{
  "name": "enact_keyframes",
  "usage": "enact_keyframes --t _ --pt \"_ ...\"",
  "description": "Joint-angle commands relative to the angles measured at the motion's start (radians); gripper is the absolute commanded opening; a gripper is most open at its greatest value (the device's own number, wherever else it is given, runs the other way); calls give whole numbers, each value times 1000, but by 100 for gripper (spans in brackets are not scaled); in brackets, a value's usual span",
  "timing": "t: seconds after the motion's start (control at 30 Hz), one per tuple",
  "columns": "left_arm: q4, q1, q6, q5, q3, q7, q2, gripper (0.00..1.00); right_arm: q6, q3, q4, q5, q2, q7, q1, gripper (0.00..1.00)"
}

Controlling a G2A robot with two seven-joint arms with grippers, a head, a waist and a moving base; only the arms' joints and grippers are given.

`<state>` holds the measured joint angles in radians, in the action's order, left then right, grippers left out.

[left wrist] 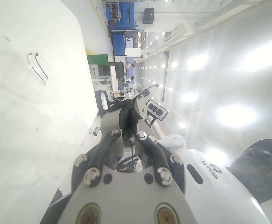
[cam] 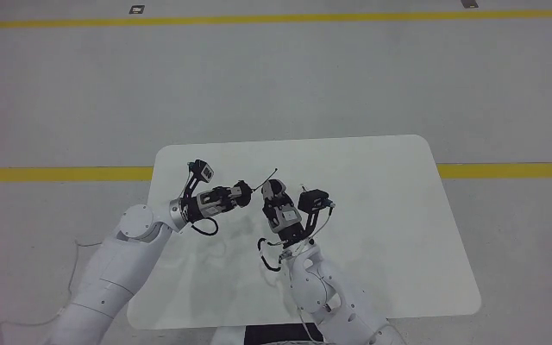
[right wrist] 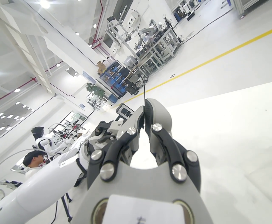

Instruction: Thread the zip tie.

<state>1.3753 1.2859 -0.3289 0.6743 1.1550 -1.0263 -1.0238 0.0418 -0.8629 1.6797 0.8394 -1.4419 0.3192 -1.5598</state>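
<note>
Over the middle of the white rounded table (cam: 388,216) the two arms meet, tips almost touching. The right gripper (right wrist: 145,115) is clenched on a thin black plastic zip tie (right wrist: 144,89), which stands straight out from between its ribbed pads and ends in the air above the table. From overhead the zip tie (cam: 267,175) is a fine dark line slanting up and away from the right gripper (cam: 272,188), with the left gripper (cam: 247,189) just beside it.

The left gripper (left wrist: 127,106) has its dark fingers drawn tight together. Its own pads cover the spot where they meet, so I cannot tell whether a part of the tie is caught there. Past them, in the left wrist view, the free end of the zip tie (left wrist: 152,87) pokes out with a small head at its tip.

Two thin black curved strips (left wrist: 37,67) lie side by side on the tabletop, well apart from the grippers; a faint glossy outline lies around them, too pale to make out.

A yellow floor line (cam: 259,19) runs beyond the table and another passes behind it. Far back in the room stand blue shelving (left wrist: 122,12), a green bin (left wrist: 97,59) and a potted plant (right wrist: 94,89). The right gripper's own grey body sits right behind the right fingers and hides the table there.
</note>
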Motion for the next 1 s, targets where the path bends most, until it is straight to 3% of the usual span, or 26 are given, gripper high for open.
enact_keyframes --t 0.0,0.97 --pt "0 -1 0 2 0 -1 0 0 1 -2 -1 3 0 -4 -1 0" --pt "-3 -3 -3 4 -6 4 0 0 -12 -5 -18 15 -13 -12 1 0"
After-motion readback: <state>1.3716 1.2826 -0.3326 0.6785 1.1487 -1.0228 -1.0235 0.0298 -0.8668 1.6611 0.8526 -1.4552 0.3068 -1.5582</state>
